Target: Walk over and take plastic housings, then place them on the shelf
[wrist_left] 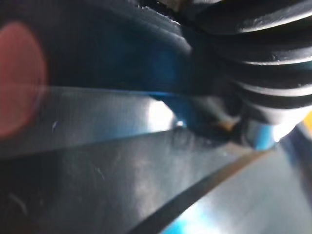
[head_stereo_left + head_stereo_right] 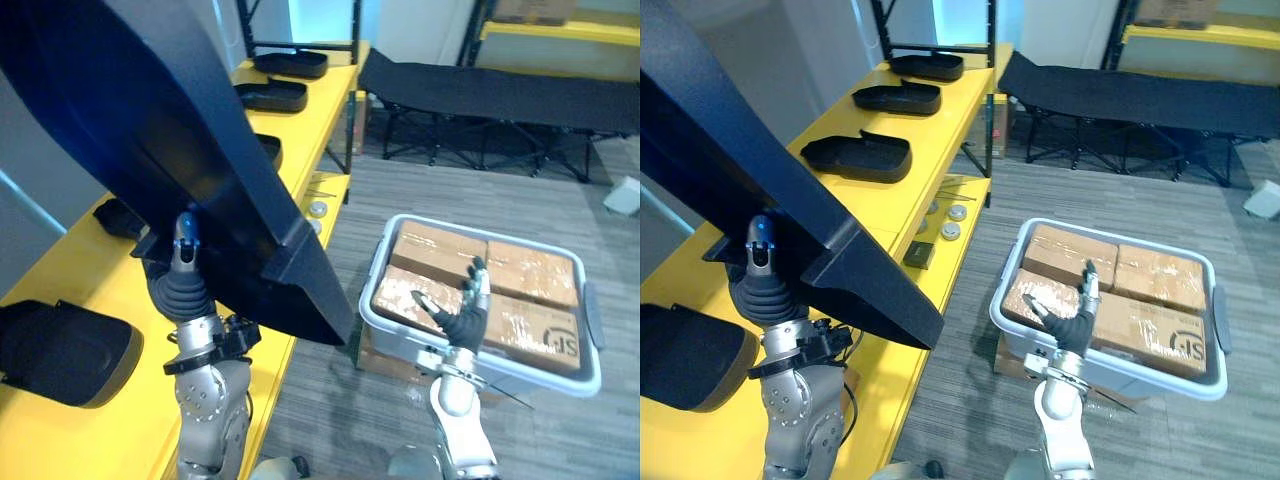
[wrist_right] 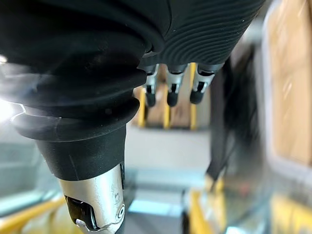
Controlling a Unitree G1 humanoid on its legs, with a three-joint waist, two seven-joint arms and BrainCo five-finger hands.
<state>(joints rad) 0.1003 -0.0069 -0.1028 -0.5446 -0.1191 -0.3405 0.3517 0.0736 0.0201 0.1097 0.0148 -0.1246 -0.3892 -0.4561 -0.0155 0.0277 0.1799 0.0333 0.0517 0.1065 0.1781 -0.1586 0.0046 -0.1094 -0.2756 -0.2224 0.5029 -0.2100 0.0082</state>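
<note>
**Desk:** What does the left eye give you?

**Operator:** I see the raised housing (image 2: 200, 150), big and black, tilted above the front edge of the yellow shelf (image 2: 325, 120). The left robot hand (image 2: 183, 283) is up against its underside, and I cannot tell its grip. The right robot hand (image 2: 462, 318) is spread above brown boxes (image 2: 540, 275) in a pale bin (image 2: 530, 375) on the floor.

**Desk:** And the right eye?

**Operator:** Three more lie in a row along the shelf toward its far end: the nearest housing (image 2: 855, 155), the middle housing (image 2: 895, 97) and the far housing (image 2: 928, 65). The corner housing (image 2: 685, 355) sits at the shelf's near end.

**Desk:** Left wrist?

**Operator:** The raised housing's dark surface lies right against the left robot hand. I cannot tell the grip here either.

**Desk:** Right wrist?

**Operator:** Its fingers (image 3: 170, 95) are straight, the thumb (image 3: 95, 214) well apart. It holds nothing.
</note>
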